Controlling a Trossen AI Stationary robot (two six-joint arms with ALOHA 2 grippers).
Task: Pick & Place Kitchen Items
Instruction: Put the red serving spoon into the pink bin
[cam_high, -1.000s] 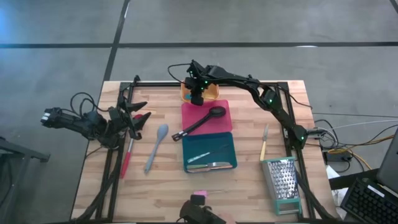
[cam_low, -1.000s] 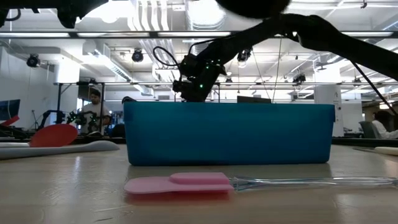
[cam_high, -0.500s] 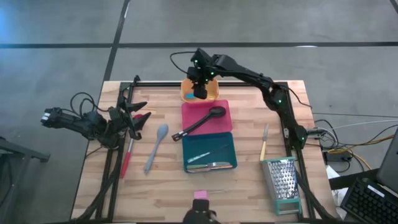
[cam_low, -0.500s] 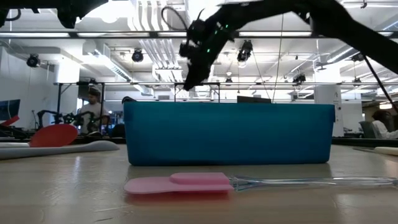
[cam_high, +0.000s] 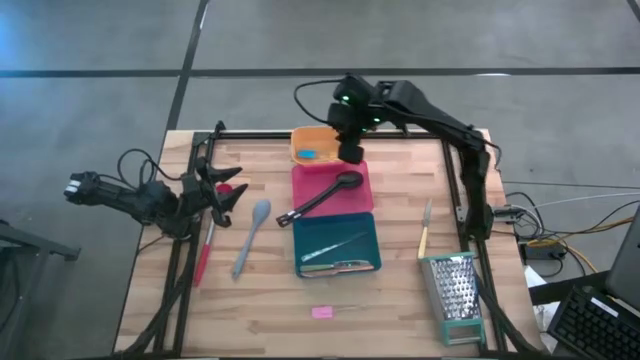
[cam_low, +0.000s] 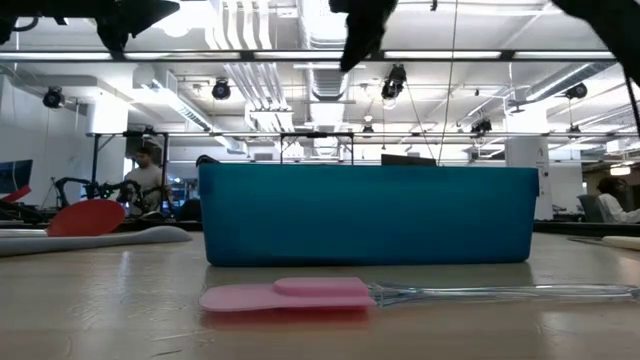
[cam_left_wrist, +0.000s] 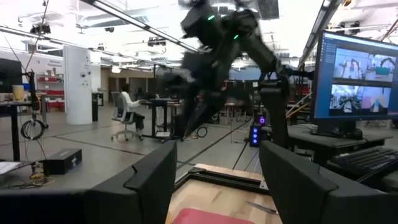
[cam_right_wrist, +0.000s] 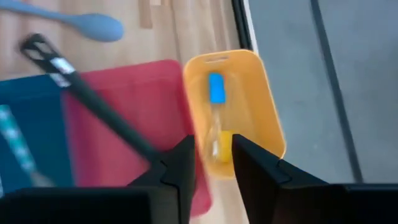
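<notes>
Three trays are lined up in the middle of the desk (cam_high: 390, 310). In the orange tray (cam_high: 322, 136) a small blue piece (cam_high: 307, 154) is seen, with something yellow beside it in the right wrist view. A black spoon (cam_high: 322, 196) is laid across the pink tray (cam_high: 358, 200). Knives are laid in the teal tray (cam_high: 368, 236). So part of the sorting looks done.

Still left out on the desk are the grey spoon (cam_high: 252, 234), the red spatula (cam_high: 207, 250), the yellow-handled knife (cam_high: 424, 232) and a pink piece (cam_high: 321, 313) near the front edge.

The right gripper (cam_high: 350, 154) is held up above the corner where the orange and pink trays meet. Its jaws are parted a little and nothing is held. The left gripper (cam_high: 226, 189) is parked at the left side, jaws partly open and empty.

From the low view, the teal tray hides what lies behind it.
</notes>
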